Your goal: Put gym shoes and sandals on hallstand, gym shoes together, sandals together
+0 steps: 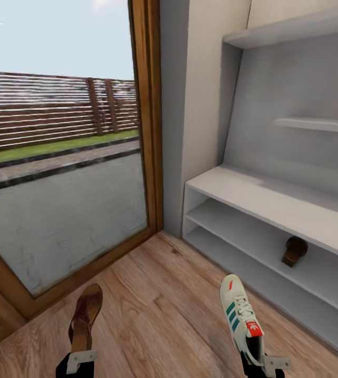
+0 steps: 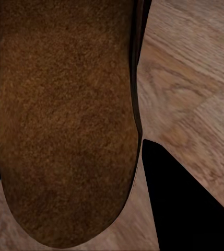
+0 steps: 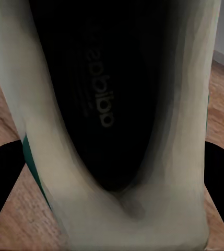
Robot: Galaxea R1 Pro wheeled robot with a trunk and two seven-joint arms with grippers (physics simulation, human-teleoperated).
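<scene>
Sandal (image 1: 86,314) clamped in left gripper (image 1: 80,362), held above the floor (image 1: 158,315). Trainer (image 1: 241,315) clamped in right gripper (image 1: 260,365), toe toward the rack (image 1: 253,197). Second sandal (image 1: 295,250) sits on the rack's middle shelf. Window (image 1: 58,157) to the left.

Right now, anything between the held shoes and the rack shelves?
Nothing visible. The left gripper holds a sandal, the right gripper a gym shoe. Bare corridor floor lies between them and the hallstand. One sandal on the shelf sits on the middle shelf; the space beside it looks free.
</scene>
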